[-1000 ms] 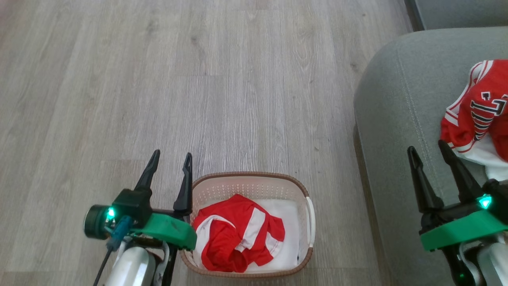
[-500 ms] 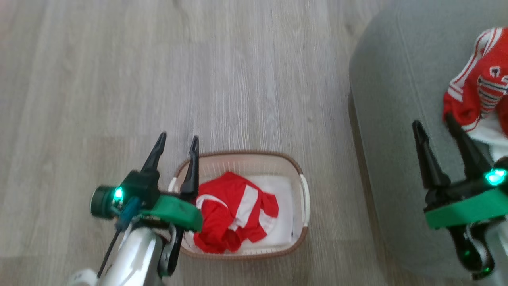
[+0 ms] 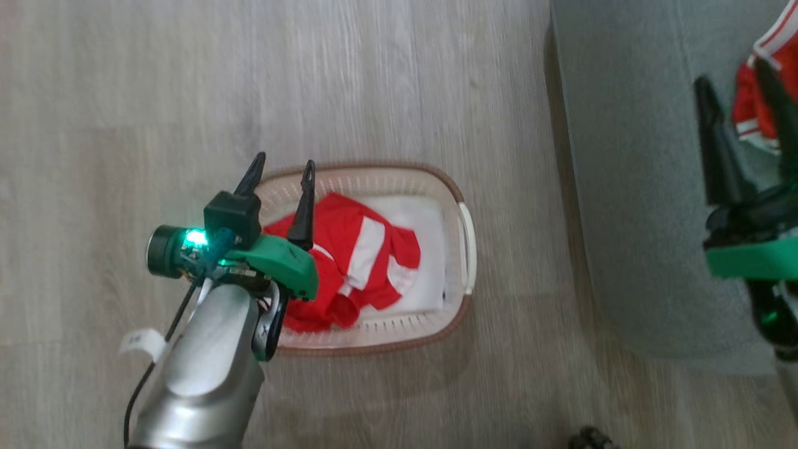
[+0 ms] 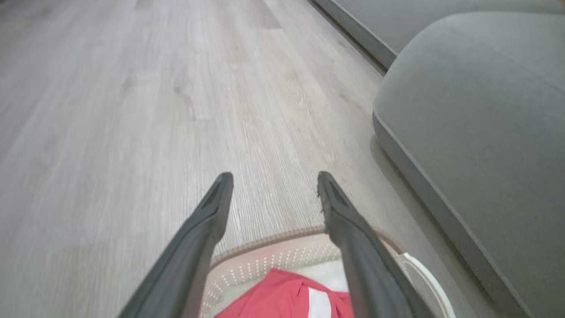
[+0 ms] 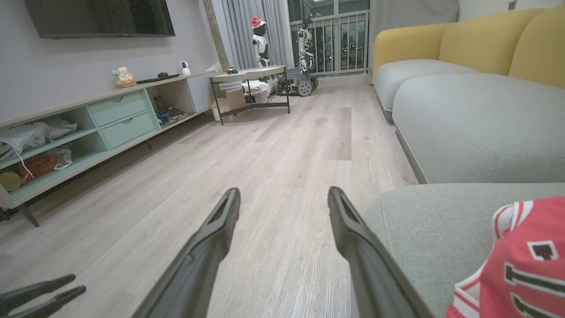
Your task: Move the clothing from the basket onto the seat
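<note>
The left end effector [image 3: 283,161] hovers with fingers apart over the basket [image 3: 469,249], where a red-and-white garment [image 3: 349,249] lies crumpled. The right end effector [image 5: 283,193], also apart and empty, hangs by the sofa seat [image 5: 423,225]. On that seat lies a red jersey [image 5: 521,265], its black, white-edged lettering cut off and unreadable.

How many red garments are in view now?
2. One shiny red garment with white stripes lies in the cream perforated basket; a red numbered garment sits on the grey-green sofa cushion. More may be hidden underneath.
</note>
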